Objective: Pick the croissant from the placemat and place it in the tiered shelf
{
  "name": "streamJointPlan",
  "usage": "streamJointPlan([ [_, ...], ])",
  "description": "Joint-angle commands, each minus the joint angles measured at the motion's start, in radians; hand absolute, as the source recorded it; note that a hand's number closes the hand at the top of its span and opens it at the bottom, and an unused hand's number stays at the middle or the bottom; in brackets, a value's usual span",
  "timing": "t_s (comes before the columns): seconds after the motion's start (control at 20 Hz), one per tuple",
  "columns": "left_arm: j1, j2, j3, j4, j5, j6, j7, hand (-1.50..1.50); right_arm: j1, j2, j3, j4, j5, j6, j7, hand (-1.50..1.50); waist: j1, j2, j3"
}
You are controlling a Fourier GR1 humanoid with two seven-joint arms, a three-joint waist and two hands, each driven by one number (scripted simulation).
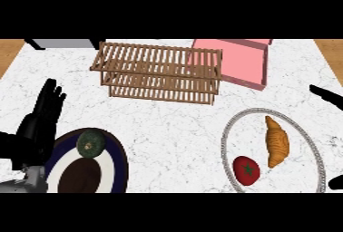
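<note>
Croissant (276, 142) lies on the round placemat (231, 127) at the right of the white marbled tabletop (167, 131), long axis running near to far, untouched by either hand. A red tomato (247, 170) sits on the same placemat, just beside the croissant's near end and to its left. Wooden tiered shelf (158, 71) stands at the far centre of the tabletop, slatted levels stacked, well apart from the placemat. A pink tray (242, 68) lies just behind and to the right of the shelf, partly overlapped by it in the view. At the near left, a dark-rimmed plate (120, 158) carries a round greenish item (90, 143) at its far edge. Left hand (44, 108) shows at the left edge beside the plate, fingers straight and up, holding nothing, resting. Right hand (327, 96) shows only as dark fingertips at the right edge, beyond the placemat; whether its fingers are spread or curled cannot be told
</note>
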Motion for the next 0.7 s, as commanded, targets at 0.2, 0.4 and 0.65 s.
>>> streamJointPlan([
  [0.2, 0.014, -0.042, -0.008, -0.011, -0.014, -0.012, -0.006, 0.00, -0.040, 0.064, 0.163, 0.005, 0.316, -0.057, 0.143, -1.50, 0.014, 0.004, 0.001],
  [0.4, -0.008, -0.035, 0.009, -0.015, -0.035, -0.021, 0.024, 0.00, -0.016, 0.068, 0.146, 0.051, 0.383, -0.026, 0.143, -1.50, 0.006, 0.003, 0.001],
  [0.65, 0.013, -0.054, 0.050, -0.003, -0.047, -0.065, 0.011, 0.00, 0.012, 0.159, 0.099, 0.106, 0.452, -0.026, 0.037, -1.50, 0.002, 0.002, 0.001],
])
